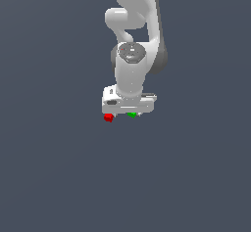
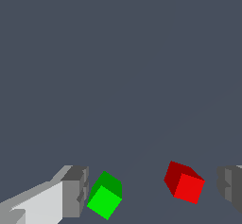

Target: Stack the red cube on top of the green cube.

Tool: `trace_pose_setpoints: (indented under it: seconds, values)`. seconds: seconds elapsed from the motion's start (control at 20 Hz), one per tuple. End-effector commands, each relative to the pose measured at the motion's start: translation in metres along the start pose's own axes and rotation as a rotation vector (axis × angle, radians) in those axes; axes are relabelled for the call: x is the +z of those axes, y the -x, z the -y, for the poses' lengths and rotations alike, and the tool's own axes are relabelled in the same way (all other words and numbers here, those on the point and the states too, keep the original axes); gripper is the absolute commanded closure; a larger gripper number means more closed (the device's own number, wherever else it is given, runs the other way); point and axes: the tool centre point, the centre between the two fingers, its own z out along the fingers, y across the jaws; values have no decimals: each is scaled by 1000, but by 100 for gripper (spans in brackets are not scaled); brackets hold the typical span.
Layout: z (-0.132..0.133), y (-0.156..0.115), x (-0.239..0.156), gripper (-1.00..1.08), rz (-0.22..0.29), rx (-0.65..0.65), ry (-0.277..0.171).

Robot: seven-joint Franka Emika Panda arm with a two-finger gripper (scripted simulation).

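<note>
White Panda arm hangs over a plain dark grey-blue worktop [image 1: 59,177], seen from above in the exterior view. Gripper [image 1: 128,109] is well above both cubes, spread wide, holding nothing.

Red cube [image 1: 108,117] lies on the worktop at about 8 o'clock from the gripper body in the exterior view, poking out just past its edge. Green cube [image 1: 131,114] is at roughly 3 o'clock from the red one, near but apart, mostly tucked under the gripper's lower rim, so only a sliver shows.

Wrist view: both cubes show between the two fingers. Green cube [image 2: 105,195] shows just beside one grey finger pad [image 2: 75,192], but well below it. Red cube [image 2: 185,182] shows near the other finger [image 2: 230,184], a clear gap between them. Gripper [image 2: 153,190] midpoint falls on bare worktop between the cubes. Both cubes are turned at an angle to the fingers, flat on the worktop, not stacked.

Nothing else shows on the worktop around them; the green cube itself stands below the gripper span next to the red one.
</note>
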Motion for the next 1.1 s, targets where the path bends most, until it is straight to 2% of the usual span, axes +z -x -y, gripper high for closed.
trace_pose_setpoints:
  seconds: [0.0,0.5,1.05]
  values:
    - [0,0,0,-92,0,0,0]
    - [-21,16,18,-92,-5,67,-6]
    - [-73,69,72,-92,-17,260,-25]
